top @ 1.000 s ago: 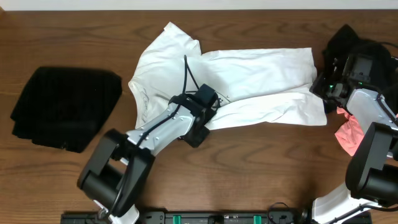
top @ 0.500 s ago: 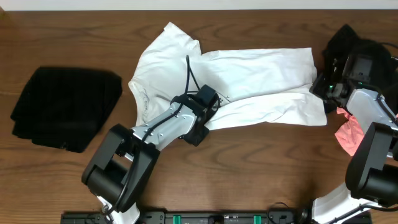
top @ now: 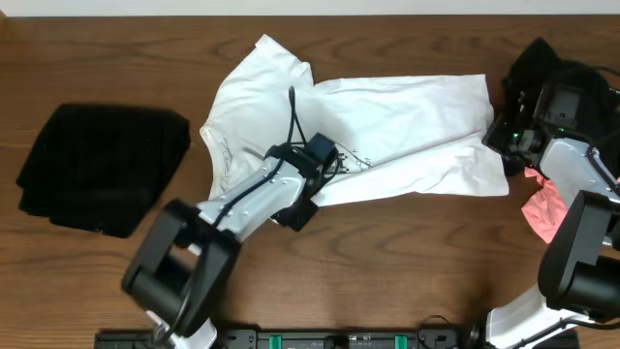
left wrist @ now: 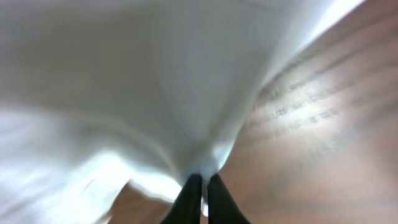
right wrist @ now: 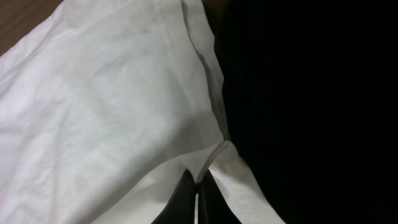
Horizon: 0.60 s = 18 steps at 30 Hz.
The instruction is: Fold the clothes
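L pincer (left wrist: 200,182) is clamped tight on a pinch of the white T-shirt (top: 397,111). The cloth tents up and away from its closed tips, w/ bare wood of the table (left wrist: 323,112) off to the right of them. Seen from overhead, the shirt spreads out ahead of that pincer & to both sides, rumpled, lying flat on the table. A small dark print sits just beside the tips – too small to read.

R pincer (right wrist: 197,179) has its fingers pressed together on the shirt's hem, or so it looks. White cloth fills the space left of the tips and a black garment (right wrist: 311,93) the space right of them. A pink garment (top: 544,208) lies near it – toward the arm's base. A folded black garment (top: 102,170) lies well apart, far left of the L pincer.
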Motion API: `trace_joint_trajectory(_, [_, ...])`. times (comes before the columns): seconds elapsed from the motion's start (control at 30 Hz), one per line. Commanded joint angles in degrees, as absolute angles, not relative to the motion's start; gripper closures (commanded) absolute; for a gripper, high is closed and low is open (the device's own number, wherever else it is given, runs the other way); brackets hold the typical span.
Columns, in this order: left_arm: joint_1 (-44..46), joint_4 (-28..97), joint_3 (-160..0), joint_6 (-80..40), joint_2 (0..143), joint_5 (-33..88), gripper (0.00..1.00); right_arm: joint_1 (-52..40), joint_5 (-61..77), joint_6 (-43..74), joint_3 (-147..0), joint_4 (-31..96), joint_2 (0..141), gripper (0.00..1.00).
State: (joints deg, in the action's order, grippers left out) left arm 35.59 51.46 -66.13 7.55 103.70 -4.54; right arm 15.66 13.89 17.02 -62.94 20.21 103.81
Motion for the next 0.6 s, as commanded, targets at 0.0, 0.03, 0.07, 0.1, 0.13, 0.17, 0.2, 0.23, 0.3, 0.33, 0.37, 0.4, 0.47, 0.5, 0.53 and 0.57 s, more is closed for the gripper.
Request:
trace_joint_trajectory(0.0, [35.6, 53.0, -70.6, 7.7, 97.5, -5.6, 0.94, 15.5, 13.5, 17.1, -63.7, 20.3, 104.2, 0.99])
trace_joint_trajectory(0.03, [35.5, 53.1, -71.2, 7.7, 95.9, -5.6, 0.94, 15.5, 13.5, 17.1, -63.7, 20.3, 104.2, 0.99])
trace_joint_trajectory(0.07, [35.5, 52.9, -71.5, 7.8, 94.9, -5.7, 0.94, 15.5, 13.5, 17.1, -63.7, 20.3, 104.2, 0.99])
trace_joint_trajectory(0.1, [35.4, 52.4, -71.8, 8.0, 93.7, -5.7, 0.94, 15.5, 13.5, 17.1, -63.7, 20.3, 104.2, 0.99])
trace_joint_trajectory(0.13, [35.3, 51.7, -71.9, 8.7, 92.9, -5.7, 0.94, 15.5, 13.5, 17.1, -63.7, 20.3, 104.2, 0.99])
trace_joint_trajectory(0.17, [35.1, 50.9, -71.9, 9.7, 92.2, -5.7, 0.94, 15.5, 13.5, 17.1, -63.7, 20.3, 104.2, 0.99])
trace_joint_trajectory(0.2, [34.8, 50.2, -71.9, 10.9, 91.9, -5.7, 0.94, 15.5, 13.5, 17.1, -63.7, 20.3, 104.2, 0.99])
trace_joint_trajectory(0.23, [34.5, 49.5, -71.9, 11.9, 91.9, -5.7, 0.94, 15.5, 13.5, 17.1, -63.7, 20.3, 104.2, 0.99])
trace_joint_trajectory(0.3, [33.3, 47.9, -71.9, 13.8, 92.2, -5.7, 0.94, 15.5, 13.5, 17.1, -63.7, 20.3, 104.2, 0.99])
trace_joint_trajectory(0.33, [32.8, 47.2, -71.9, 14.4, 92.3, -5.7, 0.94, 15.5, 13.5, 17.1, -63.7, 20.4, 104.2, 0.99])
trace_joint_trajectory(0.37, [32.2, 46.1, -71.9, 15.0, 92.5, -5.7, 0.94, 15.5, 13.5, 17.1, -63.7, 20.4, 104.2, 0.99])
trace_joint_trajectory(0.4, [31.4, 44.9, -71.9, 15.9, 92.5, -5.7, 0.94, 15.5, 13.5, 17.1, -63.7, 20.4, 104.2, 0.99])
trace_joint_trajectory(0.47, [29.7, 41.7, -71.9, 17.5, 92.6, -5.7, 0.95, 15.5, 13.5, 17.1, -63.7, 20.7, 104.2, 0.99])
trace_joint_trajectory(0.5, [28.9, 40.1, -71.9, 18.0, 92.7, -5.6, 0.94, 15.5, 13.5, 17.1, -63.7, 20.8, 104.2, 0.99])
trace_joint_trajectory(0.53, [28.2, 38.6, -71.9, 18.4, 92.7, -5.6, 0.94, 15.5, 13.5, 17.1, -63.7, 21.1, 104.2, 0.99])
trace_joint_trajectory(0.57, [27.4, 36.8, -71.9, 18.6, 92.9, -5.6, 0.94, 15.5, 13.5, 17.1, -63.7, 21.3, 104.2, 0.99])
